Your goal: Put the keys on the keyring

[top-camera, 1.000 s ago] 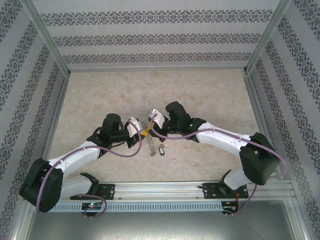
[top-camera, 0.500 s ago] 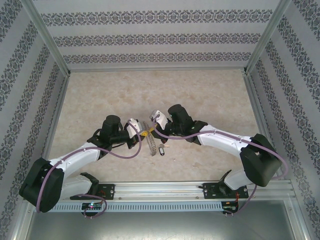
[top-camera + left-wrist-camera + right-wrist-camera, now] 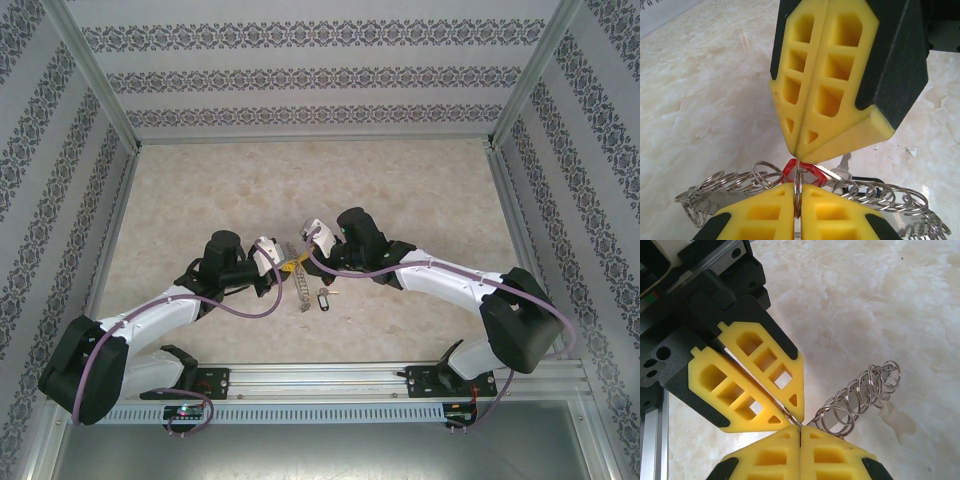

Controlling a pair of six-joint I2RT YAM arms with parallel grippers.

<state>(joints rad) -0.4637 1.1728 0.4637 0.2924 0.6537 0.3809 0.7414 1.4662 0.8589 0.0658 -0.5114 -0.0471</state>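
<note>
Near the middle of the table (image 3: 200, 190), towards its near edge, the two claws are set tip to tip. The left claw (image 3: 796, 216) is seen at the bottom of its own wrist view with its yellow fingers (image 3: 760, 212) almost together, and a small ring (image 3: 798, 187) is pinched edge-on in the narrow slit between them. Whether that ring belongs to the keyring or to a key cannot be told. The right claw (image 3: 801, 150) is pointed at it from above, its fingers pressed flat against each other. Its tip is met by the top of the small ring, but whether the ring is nipped there cannot be made out. Just behind the ring, the red tag (image 3: 810, 172) of one key is glimpsed, with a bit of metal beside it. The keyring (image 3: 880, 195) is spread to either side of the left claw, its many wire loops strung in a row. In the right wrist view it is seen as a coil slanting away from the fingertips. In the overhead view the keyring is stretched towards the near edge from the meeting claws, and the dark-tagged key (image 3: 322, 298) is seen lying on the table just beside its lower end, apart from both claws.
</note>
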